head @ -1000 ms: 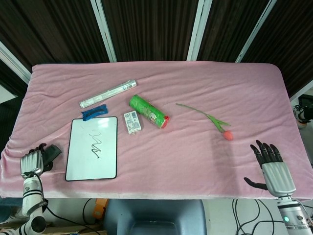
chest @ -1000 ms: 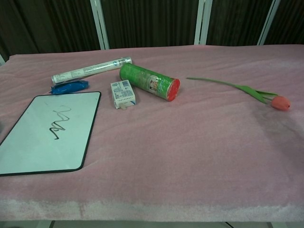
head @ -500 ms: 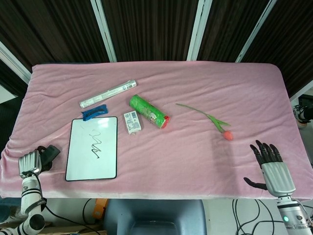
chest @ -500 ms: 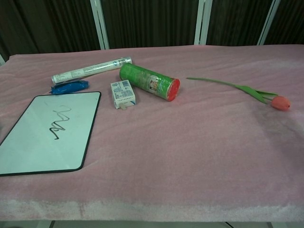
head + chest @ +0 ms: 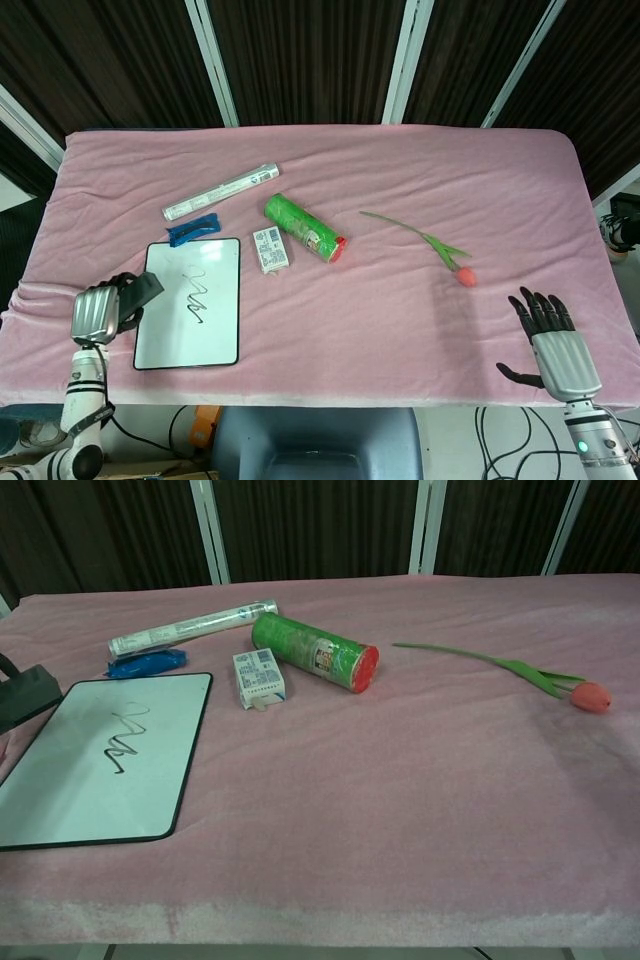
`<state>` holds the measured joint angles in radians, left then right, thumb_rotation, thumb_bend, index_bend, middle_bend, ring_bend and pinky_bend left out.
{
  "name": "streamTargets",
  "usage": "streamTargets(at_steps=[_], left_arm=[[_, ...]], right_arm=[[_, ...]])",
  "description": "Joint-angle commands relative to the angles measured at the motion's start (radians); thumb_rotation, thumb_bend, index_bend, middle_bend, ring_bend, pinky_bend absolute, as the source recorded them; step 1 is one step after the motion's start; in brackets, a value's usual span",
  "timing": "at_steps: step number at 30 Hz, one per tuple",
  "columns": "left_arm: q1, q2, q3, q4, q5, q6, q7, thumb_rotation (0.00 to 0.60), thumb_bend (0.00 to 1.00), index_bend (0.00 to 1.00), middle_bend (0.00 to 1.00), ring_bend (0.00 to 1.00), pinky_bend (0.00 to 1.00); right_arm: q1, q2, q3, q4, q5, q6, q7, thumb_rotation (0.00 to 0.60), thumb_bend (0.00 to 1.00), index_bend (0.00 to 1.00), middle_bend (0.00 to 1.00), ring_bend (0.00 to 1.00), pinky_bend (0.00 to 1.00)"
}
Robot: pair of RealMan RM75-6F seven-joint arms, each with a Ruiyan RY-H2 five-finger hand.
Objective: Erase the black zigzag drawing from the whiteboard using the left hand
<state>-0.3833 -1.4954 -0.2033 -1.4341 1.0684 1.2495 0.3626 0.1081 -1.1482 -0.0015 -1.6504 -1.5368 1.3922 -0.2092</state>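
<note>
Since the earlier frames the left hand (image 5: 96, 313) has come in from the table's left edge toward the board, and its dark block now shows in the chest view, where before there was none.

In the head view, the left hand sits just beside the left edge of the black-framed rectangular whiteboard (image 5: 190, 301), its fingers wrapped around a dark grey block eraser (image 5: 139, 292) whose tip reaches the board's frame. The black zigzag drawing (image 5: 198, 294) lies intact near the board's middle. The right hand (image 5: 552, 342) rests at the table's near right corner, holding nothing, fingers spread and thumb out to the side. On the pink cloth-covered table (image 5: 400, 170) lie a blue wrapped packet (image 5: 193, 229) just above the board, a long clear plastic tube (image 5: 221, 192) beyond it, a small white printed box (image 5: 270, 249), a green cylindrical can with a red end (image 5: 305, 228) and a red tulip with a green stem (image 5: 432, 243), well apart to the right.

In the chest view, the eraser (image 5: 27, 696) pokes in at the left edge, beside the whiteboard's (image 5: 60, 800) far left corner. The drawing (image 5: 123, 739) is unmarked. Of the hands, only a black fingertip of the left one shows here, at the left edge. The packet (image 5: 146, 663), tube (image 5: 193, 626), box (image 5: 258, 677), can (image 5: 315, 653) and tulip (image 5: 590, 696) lie as in the other view.
</note>
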Motion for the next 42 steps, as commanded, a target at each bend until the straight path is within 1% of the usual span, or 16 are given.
streamTargets(at_steps=[1, 6, 11, 14, 23, 33, 37, 42], left_arm=[[-0.033, -0.038, 0.022, -0.054, 0.028, 0.019, 0.098, 0.6, 0.73, 0.62, 0.73, 0.64, 0.69], [-0.055, -0.093, 0.054, -0.082, 0.022, 0.026, 0.231, 0.6, 0.74, 0.62, 0.73, 0.64, 0.69], [-0.054, -0.128, 0.093, -0.088, 0.033, 0.032, 0.289, 0.6, 0.73, 0.62, 0.73, 0.64, 0.69], [-0.058, -0.15, 0.103, -0.076, 0.037, 0.027, 0.302, 0.6, 0.72, 0.62, 0.73, 0.64, 0.69], [-0.06, -0.167, 0.1, -0.048, 0.021, 0.026, 0.335, 0.6, 0.72, 0.62, 0.73, 0.64, 0.69], [-0.056, -0.17, 0.097, -0.013, -0.011, -0.002, 0.321, 0.6, 0.71, 0.61, 0.73, 0.64, 0.69], [-0.06, -0.171, 0.081, 0.004, -0.023, -0.01, 0.306, 0.6, 0.71, 0.61, 0.73, 0.64, 0.69], [-0.069, -0.171, 0.042, 0.045, -0.059, -0.034, 0.264, 0.6, 0.71, 0.61, 0.73, 0.64, 0.69]], right_arm=[[0.0, 0.002, 0.001, 0.0, 0.001, 0.0, 0.005, 0.6, 0.3, 0.0, 0.0, 0.0, 0.12], [-0.001, 0.008, -0.002, 0.0, -0.006, 0.003, 0.017, 0.6, 0.3, 0.0, 0.0, 0.0, 0.12], [-0.003, 0.014, -0.003, 0.001, -0.009, 0.008, 0.029, 0.6, 0.3, 0.0, 0.0, 0.0, 0.12], [-0.005, 0.016, -0.005, 0.001, -0.014, 0.012, 0.034, 0.6, 0.3, 0.0, 0.0, 0.0, 0.12], [-0.004, 0.016, -0.002, 0.003, -0.01, 0.011, 0.035, 0.6, 0.3, 0.0, 0.0, 0.0, 0.12], [-0.004, 0.015, -0.002, 0.002, -0.01, 0.01, 0.032, 0.6, 0.3, 0.0, 0.0, 0.0, 0.12], [-0.004, 0.016, -0.001, 0.002, -0.009, 0.01, 0.034, 0.6, 0.3, 0.0, 0.0, 0.0, 0.12], [-0.004, 0.017, -0.002, 0.002, -0.011, 0.011, 0.035, 0.6, 0.3, 0.0, 0.0, 0.0, 0.12]])
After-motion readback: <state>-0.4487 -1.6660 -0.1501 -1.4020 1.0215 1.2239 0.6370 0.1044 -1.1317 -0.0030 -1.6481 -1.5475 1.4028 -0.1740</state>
